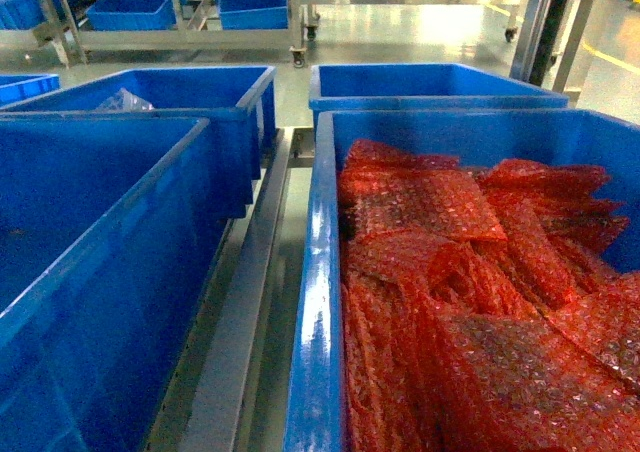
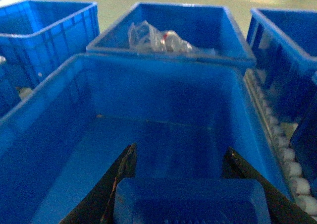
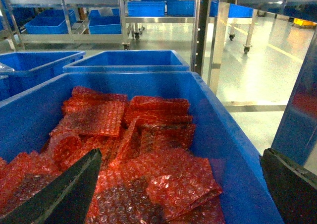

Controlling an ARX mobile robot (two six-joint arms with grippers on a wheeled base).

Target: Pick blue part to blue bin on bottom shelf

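A blue part (image 2: 190,201), flat with rounded corners, is held between the dark fingers (image 2: 116,184) of the left gripper (image 2: 190,194), which is partly open. In the left wrist view the part is seen hanging over the open inside of a large blue bin (image 2: 59,149), whose floor lies bare below it. Behind that bin a second blue bin (image 2: 198,23) is seen, with crumpled clear plastic wrapping (image 2: 156,38) in it. A roller rail (image 2: 287,154) runs along the right side of the near bin.

The right gripper (image 3: 181,184) is spread wide, with nothing between its fingers (image 3: 64,194); it is held above another blue bin (image 3: 223,135) filled with red bubble-wrap bags (image 3: 148,149). In the head view the same bags (image 1: 470,292) are seen in the right-hand bin, and metal rails (image 1: 250,302) run between it and the left-hand bin (image 1: 90,262). Neither gripper is seen in the head view. Steel racks (image 1: 180,22) holding further blue bins are seen at the back
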